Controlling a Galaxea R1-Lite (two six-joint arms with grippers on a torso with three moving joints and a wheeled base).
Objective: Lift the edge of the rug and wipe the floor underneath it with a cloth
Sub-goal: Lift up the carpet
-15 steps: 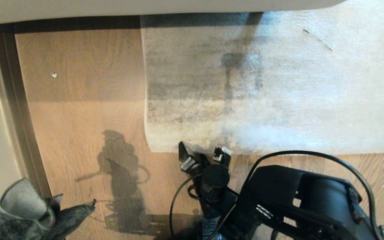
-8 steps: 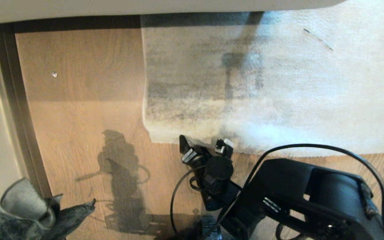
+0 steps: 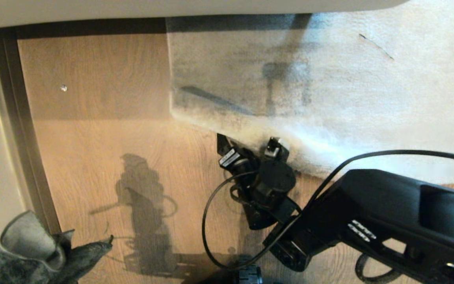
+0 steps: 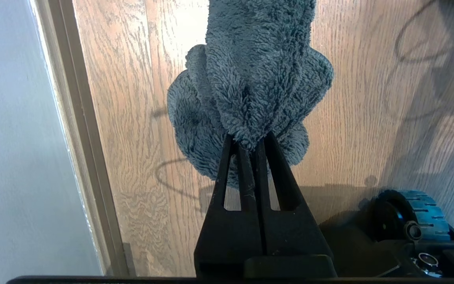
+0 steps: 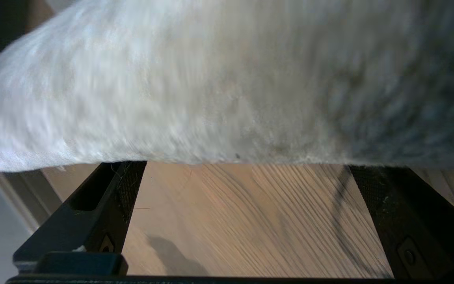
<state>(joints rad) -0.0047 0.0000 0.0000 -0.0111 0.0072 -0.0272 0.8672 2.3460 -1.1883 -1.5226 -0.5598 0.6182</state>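
Observation:
The grey-beige rug lies on the wood floor. Its near rug edge runs slanted and bunched up, with a crease behind it. My right gripper is open and pressed against that edge. In the right wrist view the rug edge lies over my right gripper, hiding the fingertips, with bare floor between the black fingers. At the lower left, the dark grey fluffy cloth hangs above the floor. In the left wrist view my left gripper is shut on the cloth.
A brown skirting strip and a pale wall border the floor on the left. A white furniture edge runs along the top. A small speck lies on the planks. My base wheel and a black cable sit near me.
My right gripper has pushed forward into the rug, driving its near edge and corner back and up and baring more floor. The left gripper and cloth have not moved.

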